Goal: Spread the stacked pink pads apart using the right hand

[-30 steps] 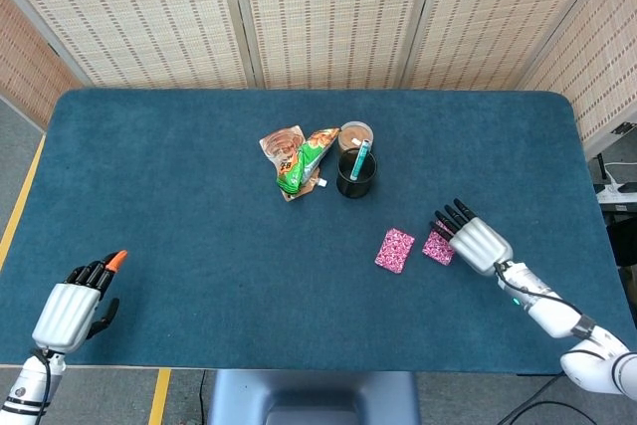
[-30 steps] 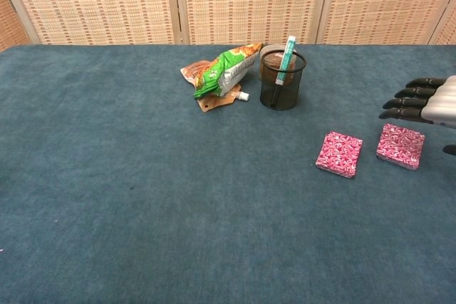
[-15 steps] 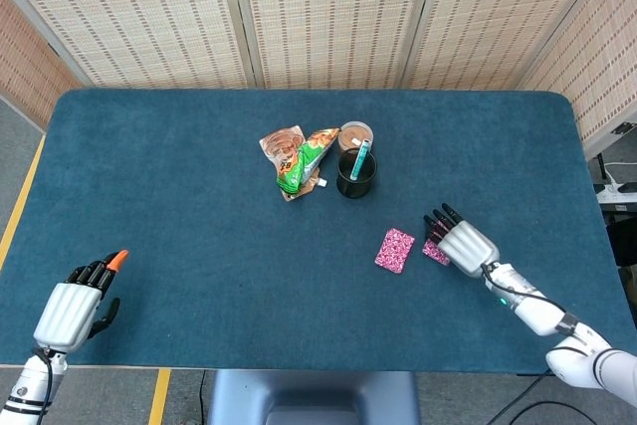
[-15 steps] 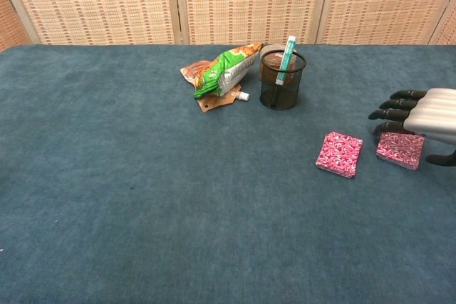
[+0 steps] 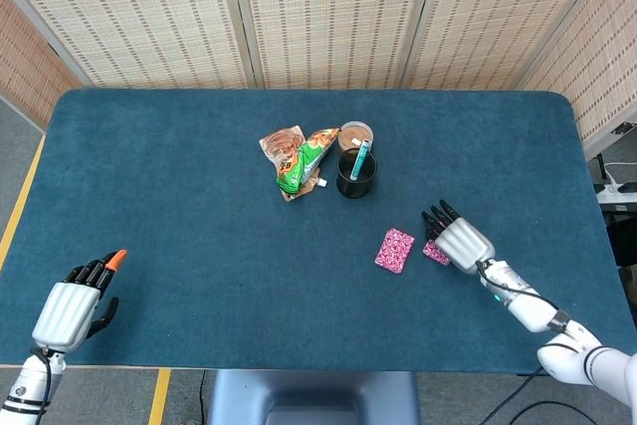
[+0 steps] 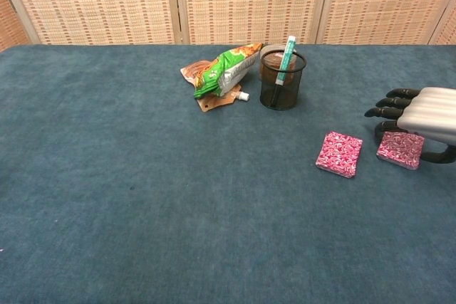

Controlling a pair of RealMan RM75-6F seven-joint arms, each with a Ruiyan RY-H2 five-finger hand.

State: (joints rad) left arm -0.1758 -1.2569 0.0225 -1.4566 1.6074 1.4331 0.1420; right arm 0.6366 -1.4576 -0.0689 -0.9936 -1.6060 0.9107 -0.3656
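Observation:
Two pink patterned pads lie side by side on the blue table, a small gap between them. The left pad (image 5: 395,250) (image 6: 339,154) lies flat and uncovered. My right hand (image 5: 460,241) (image 6: 422,114) is low over the right pad (image 5: 433,252) (image 6: 400,149), fingers spread past its far edge and thumb curving round its right side. The hand hides part of that pad, and I cannot tell whether it touches it. My left hand (image 5: 74,308) is held above the table's near left corner with nothing in it, and the chest view does not show it.
A black mesh cup (image 5: 356,173) (image 6: 278,80) holding a teal tube stands behind the pads. A green and orange snack pouch (image 5: 302,159) (image 6: 225,72) lies to its left, and a small round lid (image 5: 355,133) sits behind the cup. Woven screens stand behind the table.
My right hand has moved left and down from beside the right pad until it covers part of it. Both pads and the left hand stay where they were.

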